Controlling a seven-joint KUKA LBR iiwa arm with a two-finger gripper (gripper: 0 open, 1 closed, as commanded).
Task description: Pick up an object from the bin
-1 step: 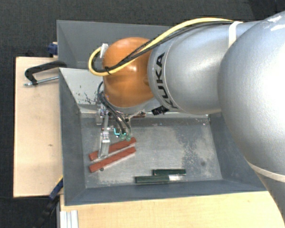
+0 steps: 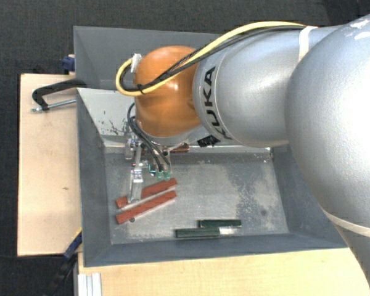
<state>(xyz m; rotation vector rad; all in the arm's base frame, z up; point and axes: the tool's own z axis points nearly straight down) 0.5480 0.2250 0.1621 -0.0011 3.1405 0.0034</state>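
Inside bin point(image 2: 246, 187): 2 red-brown sticks point(image 2: 147, 203) under hand point(image 2: 137, 187), dk-green bars point(image 2: 208, 228) nearby.

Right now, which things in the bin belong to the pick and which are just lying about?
In hand: two red-brown bars, lower left, beneath the jaws.
Lying about: dark green bars along the bottom wall of the bin.

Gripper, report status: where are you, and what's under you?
Gripper low at the left of the bin, over two red-brown sticks. Hold not confirmed. Dark sticks lie apart, not in the way.
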